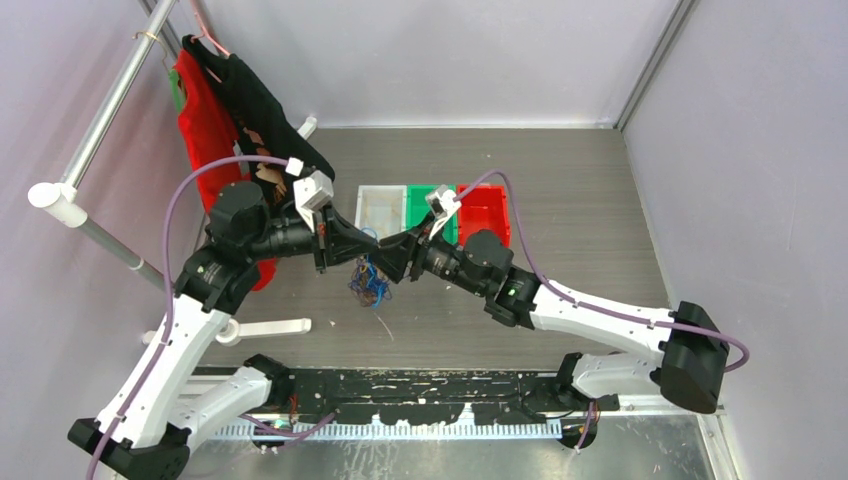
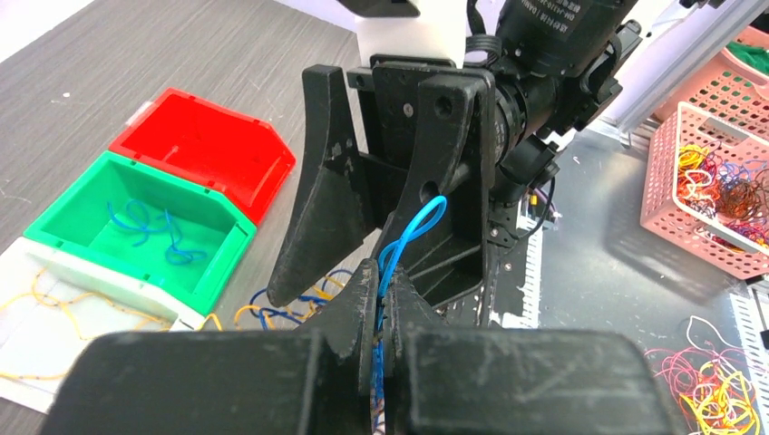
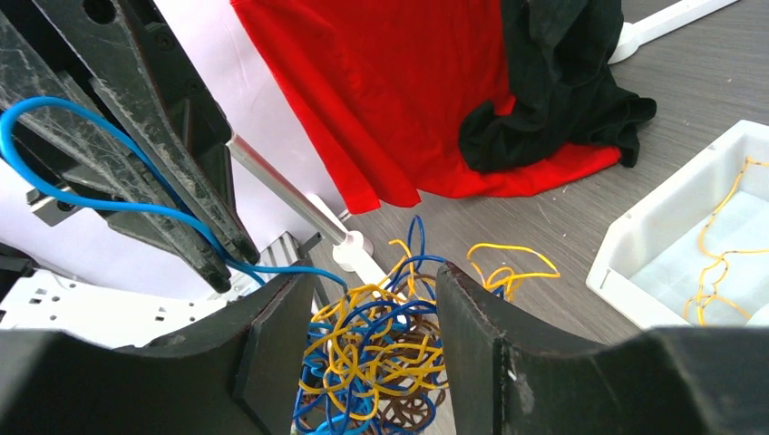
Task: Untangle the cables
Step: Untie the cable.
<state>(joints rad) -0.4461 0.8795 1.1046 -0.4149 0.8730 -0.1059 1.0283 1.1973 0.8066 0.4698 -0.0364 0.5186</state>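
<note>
Left gripper (image 2: 385, 288): clenched on a single blue strand (image 2: 413, 227). The strand rises from between the closed fingers as a narrow loop, and in the right wrist view it runs down from that gripper into the tangle.

Right gripper (image 3: 372, 272): the jaws stand apart, facing the left gripper tip to tip. The cables (image 3: 372, 362) fill the gap between its fingers (image 3: 281, 353) as a dense knot of blue, yellow and brown loops. Whether the fingers press on the knot or merely flank it, I cannot tell.

Location of the cables: in the overhead view, directly under the two meeting grippers, over the grey counter (image 1: 580, 200) and just in front of the bin row. A few yellow and blue loops spread beside the knot.

Other items noted:
- White bin (image 1: 382, 190) holds thin yellow strands.
- Green bin (image 2: 227, 263) holds loose blue strands.
- Red bin (image 2: 204, 149) stands beside the green one, touching it.
- Pink basket (image 2: 671, 181) off the counter holds mixed coloured strands.
- Red cloth (image 3: 390, 91) and black cloth (image 3: 562, 82) hang at the left, their hems on the counter.
</note>
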